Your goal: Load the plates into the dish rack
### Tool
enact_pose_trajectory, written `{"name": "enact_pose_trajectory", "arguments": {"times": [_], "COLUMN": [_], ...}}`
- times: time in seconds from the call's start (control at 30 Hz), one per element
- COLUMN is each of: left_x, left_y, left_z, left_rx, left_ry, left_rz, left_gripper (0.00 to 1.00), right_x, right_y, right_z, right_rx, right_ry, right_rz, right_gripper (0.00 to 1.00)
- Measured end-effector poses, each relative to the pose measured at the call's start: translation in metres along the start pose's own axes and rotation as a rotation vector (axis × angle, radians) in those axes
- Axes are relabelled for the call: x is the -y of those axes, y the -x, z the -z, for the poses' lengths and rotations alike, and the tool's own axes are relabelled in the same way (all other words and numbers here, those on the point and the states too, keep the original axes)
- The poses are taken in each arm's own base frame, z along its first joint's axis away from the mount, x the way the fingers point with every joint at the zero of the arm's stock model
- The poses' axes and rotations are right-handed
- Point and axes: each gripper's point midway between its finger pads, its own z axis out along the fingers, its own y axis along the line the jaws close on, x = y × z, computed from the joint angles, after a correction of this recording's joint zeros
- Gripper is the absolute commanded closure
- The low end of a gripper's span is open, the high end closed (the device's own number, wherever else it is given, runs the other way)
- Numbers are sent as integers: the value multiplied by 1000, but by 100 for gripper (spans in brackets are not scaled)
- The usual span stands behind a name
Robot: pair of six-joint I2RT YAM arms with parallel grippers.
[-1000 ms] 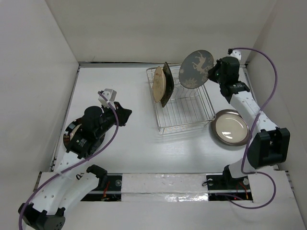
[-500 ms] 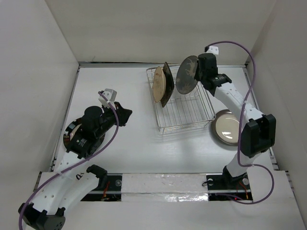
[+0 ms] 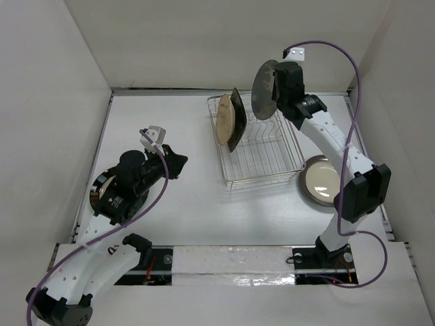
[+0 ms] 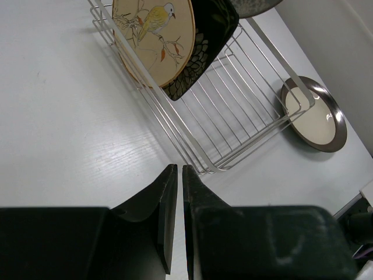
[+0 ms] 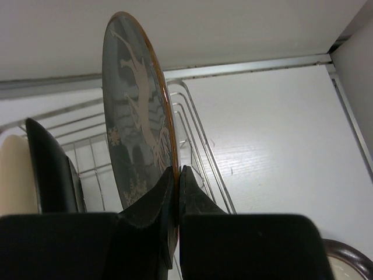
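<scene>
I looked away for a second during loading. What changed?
The right gripper, shut on the dark round plate, swung it left from beside the far right corner of the dish rack to above its far end, turning it nearly edge-on. The left gripper, the tan plate and black square plate in the rack, and the cream-centred plate on the table stayed put.

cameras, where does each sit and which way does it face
Top external: high behind the robot, looking down on the table; left arm, right arm show.
Left wrist: low, facing the rack; shut empty jaws show.
Right wrist: facing the back wall along the grey plate in its jaws.
All share the rack.
</scene>
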Motion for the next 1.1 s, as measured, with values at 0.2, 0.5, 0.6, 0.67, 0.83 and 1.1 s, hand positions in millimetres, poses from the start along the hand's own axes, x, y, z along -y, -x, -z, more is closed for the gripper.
{"name": "enact_pose_trajectory", "arguments": {"times": [0.2,0.5,0.6,0.67,0.83,1.1], "left_x": [0,0,0,0,0,0], "left_y": [0,0,0,0,0,0], "left_z": [0,0,0,0,0,0], "left_rx": [-1,0,0,0,0,2], "left_ry": [0,1,0,0,0,-2], "left_rz": [0,0,0,0,0,0], "left_gripper": [93,94,94,94,94,93], "right_x": [-3,-18,-29,-37,-46,-52], "right_y": [15,-4,-18,-29,-51,-58], "right_z": [5,0,-7,-11,-16,-10], "right_rx": [33,-7,-33,-54,-90,-87], "right_ry": [7,27,35,44,47,24], "right_rz": [-6,30,53,71,107,164], "right_gripper": [100,100,100,100,100,100]}}
